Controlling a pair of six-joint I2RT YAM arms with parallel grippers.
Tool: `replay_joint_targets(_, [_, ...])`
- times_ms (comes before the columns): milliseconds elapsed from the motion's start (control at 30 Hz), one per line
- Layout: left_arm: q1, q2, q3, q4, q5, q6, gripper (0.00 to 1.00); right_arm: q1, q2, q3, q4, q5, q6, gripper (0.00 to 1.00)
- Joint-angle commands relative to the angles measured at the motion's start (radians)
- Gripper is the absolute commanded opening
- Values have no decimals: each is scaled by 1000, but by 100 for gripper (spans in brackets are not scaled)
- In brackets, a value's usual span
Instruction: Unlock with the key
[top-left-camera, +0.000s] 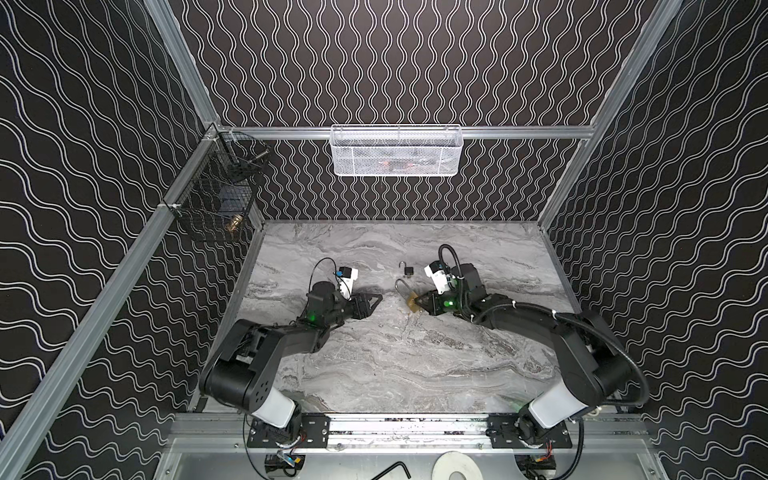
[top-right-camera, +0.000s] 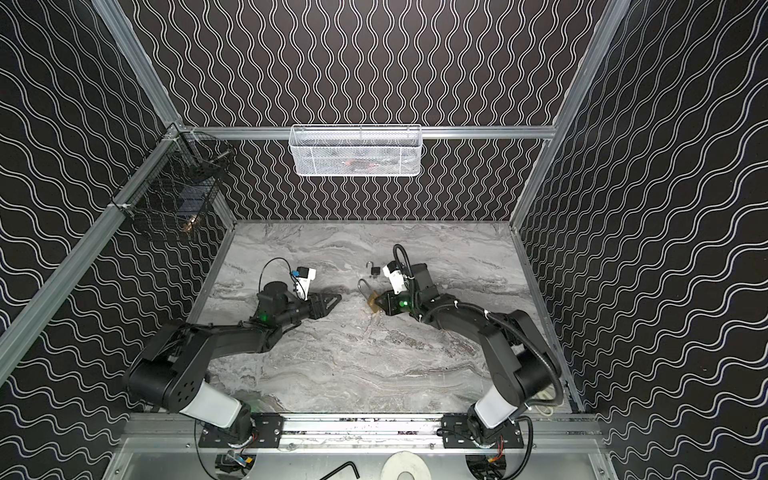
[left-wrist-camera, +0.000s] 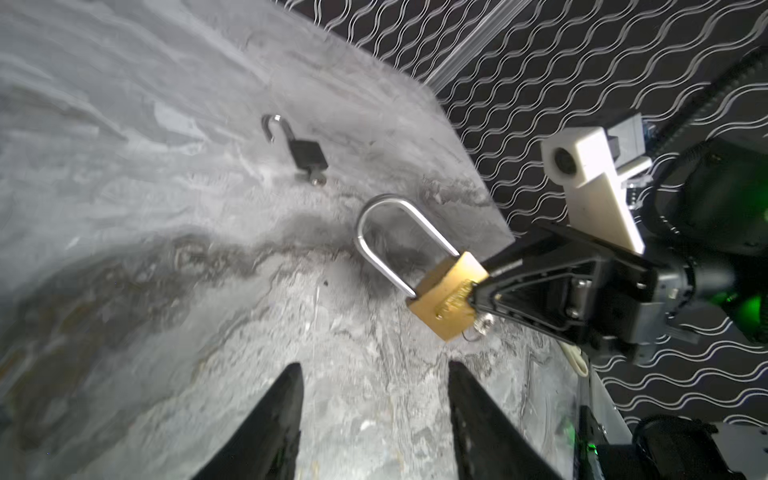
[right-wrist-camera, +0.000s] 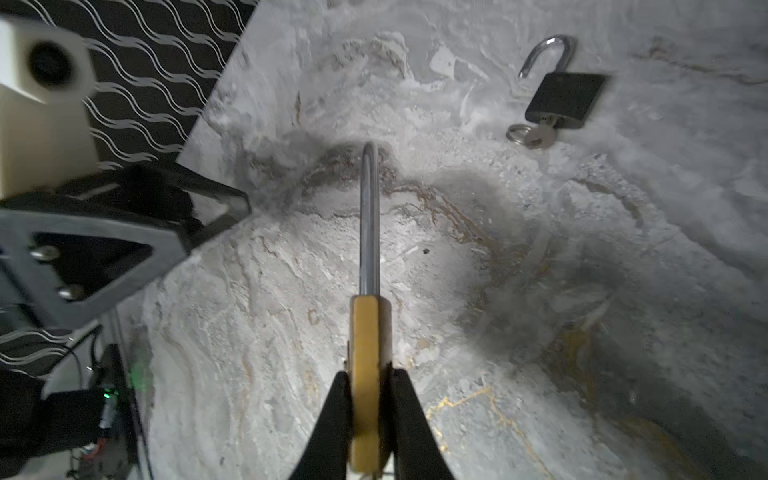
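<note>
A brass padlock (top-left-camera: 412, 302) (top-right-camera: 372, 302) with a long silver shackle (left-wrist-camera: 388, 241) is held off the marble table by my right gripper (top-left-camera: 420, 301) (right-wrist-camera: 368, 374), which is shut on the lock's flat sides (right-wrist-camera: 365, 332). Both legs of the shackle sit in the body (left-wrist-camera: 446, 291). A small silver key (left-wrist-camera: 482, 326) sticks out of the lock's underside, beside the right fingers. My left gripper (top-left-camera: 376, 298) (left-wrist-camera: 374, 368) stands open and empty a short way left of the lock, pointing at it.
A small black padlock (top-left-camera: 408, 271) (right-wrist-camera: 563, 97) lies behind the brass one with its shackle open and a ringed key (right-wrist-camera: 534, 135) in it. A white mesh basket (top-left-camera: 395, 150) hangs on the back wall and a black wire basket (top-left-camera: 220, 195) on the left wall.
</note>
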Motion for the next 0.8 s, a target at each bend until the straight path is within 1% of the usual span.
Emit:
replay_joint_targets(0, [-16, 77, -10, 438, 20, -138, 61, 1, -50, -71, 313, -18, 242, 0])
replay_joint_targets(33, [-18, 110, -9, 505, 30, -171, 62, 1, -60, -95, 374, -12, 286, 0])
replay_joint_targets(100, [-20, 196, 8, 659, 102, -237, 65, 0, -81, -136, 477, -4, 357, 0])
replay_joint_targets(167, [-34, 230, 48, 659, 143, -250, 65, 1, -111, -171, 562, 12, 403, 0])
replay_joint_targets(300, [-79, 217, 72, 659, 144, -212, 68, 0, -175, -232, 713, 51, 463, 0])
replay_joint_targets(400, [-100, 244, 127, 661, 188, -254, 68, 1, -191, -245, 788, 55, 493, 0])
replay_joint_targets(467, [-118, 253, 152, 661, 192, -260, 67, 1, -183, -252, 850, 40, 512, 0])
replay_joint_targets(533, [-134, 245, 168, 660, 185, -251, 68, 1, -175, -251, 871, 30, 526, 0])
replay_joint_targets(633, [-143, 258, 199, 660, 202, -272, 68, 1, -165, -260, 910, 21, 541, 0])
replay_joint_targets(767, [-153, 251, 203, 660, 192, -266, 68, 1, -153, -252, 926, -5, 557, 0])
